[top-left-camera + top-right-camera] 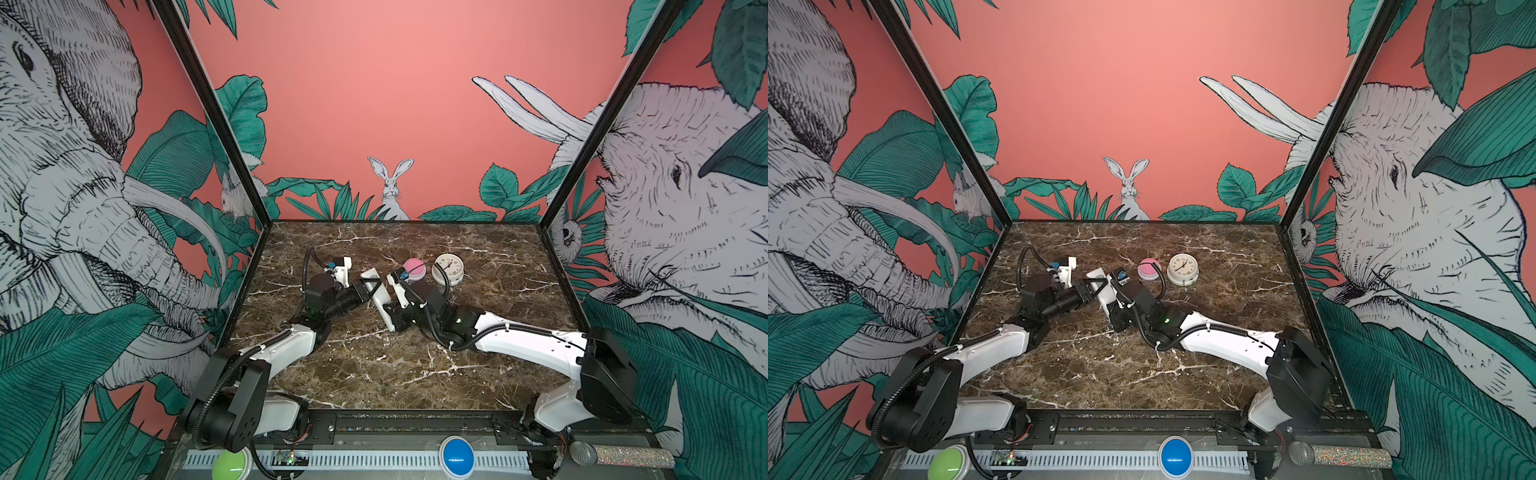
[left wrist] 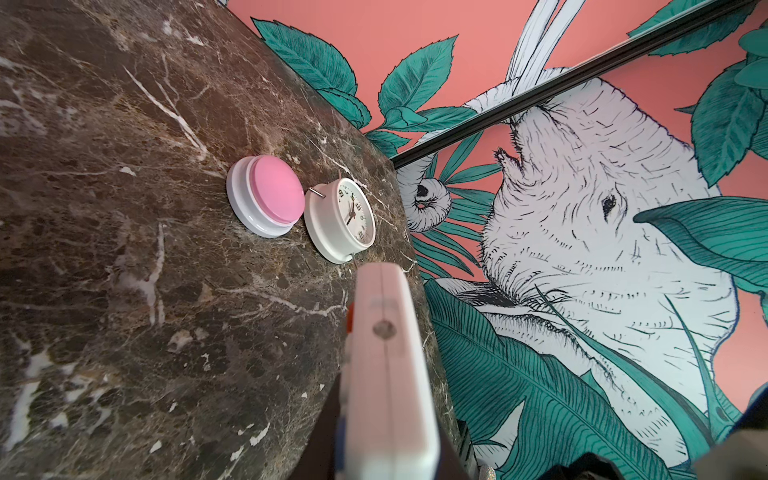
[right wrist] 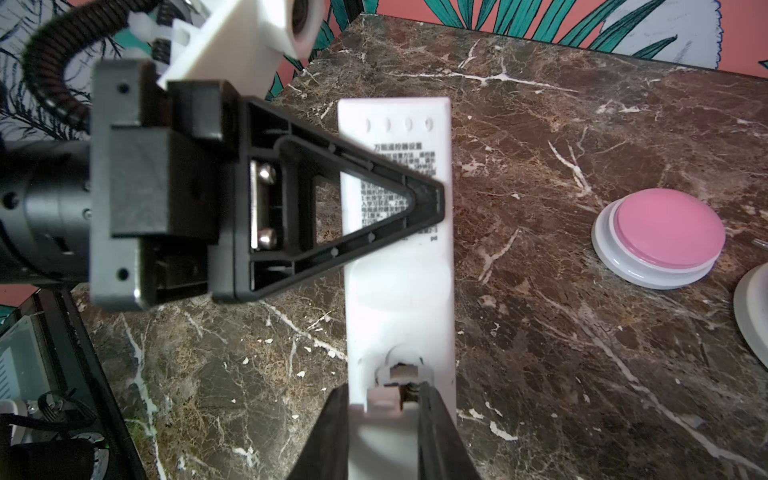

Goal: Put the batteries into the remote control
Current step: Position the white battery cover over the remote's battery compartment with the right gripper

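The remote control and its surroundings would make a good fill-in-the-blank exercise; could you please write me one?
The left claw and right claw both grip the ____ remote control.
The button beside the clock is ____.
The table looks like brown ____.
Answers: white, pink, marble.

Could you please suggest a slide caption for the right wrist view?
Remote, back up, clamped by the right gripper at one end and the left gripper across its middle; pink button nearby.
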Controlling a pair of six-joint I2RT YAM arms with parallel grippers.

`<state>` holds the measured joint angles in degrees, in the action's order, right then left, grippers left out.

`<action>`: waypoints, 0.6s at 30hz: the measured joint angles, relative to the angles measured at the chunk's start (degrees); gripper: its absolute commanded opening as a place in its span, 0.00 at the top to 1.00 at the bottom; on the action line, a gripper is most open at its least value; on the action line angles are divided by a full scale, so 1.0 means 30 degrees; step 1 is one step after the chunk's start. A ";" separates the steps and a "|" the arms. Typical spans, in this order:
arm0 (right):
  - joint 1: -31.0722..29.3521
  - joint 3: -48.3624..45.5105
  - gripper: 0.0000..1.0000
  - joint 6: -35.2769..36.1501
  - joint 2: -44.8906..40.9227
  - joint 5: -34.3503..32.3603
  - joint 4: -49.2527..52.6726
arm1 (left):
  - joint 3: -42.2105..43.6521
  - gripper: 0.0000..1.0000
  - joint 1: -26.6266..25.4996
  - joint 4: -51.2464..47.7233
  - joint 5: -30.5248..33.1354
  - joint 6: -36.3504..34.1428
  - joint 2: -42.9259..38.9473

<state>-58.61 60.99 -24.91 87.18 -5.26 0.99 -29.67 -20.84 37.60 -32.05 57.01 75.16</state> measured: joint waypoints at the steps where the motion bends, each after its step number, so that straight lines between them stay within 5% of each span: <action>1: 0.0000 0.0000 0.94 0.0000 0.0000 -0.0036 -0.0051 | 0.0000 1.00 0.0000 0.0007 0.0007 0.0007 0.0000; 18: -0.0007 -0.0328 0.95 0.0007 0.0000 -0.0699 -0.0080 | 0.0022 1.00 0.0000 0.0000 -0.0007 0.0051 -0.0036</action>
<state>-58.63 60.01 -24.88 87.18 -7.35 0.75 -29.61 -20.84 37.60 -32.08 57.17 75.05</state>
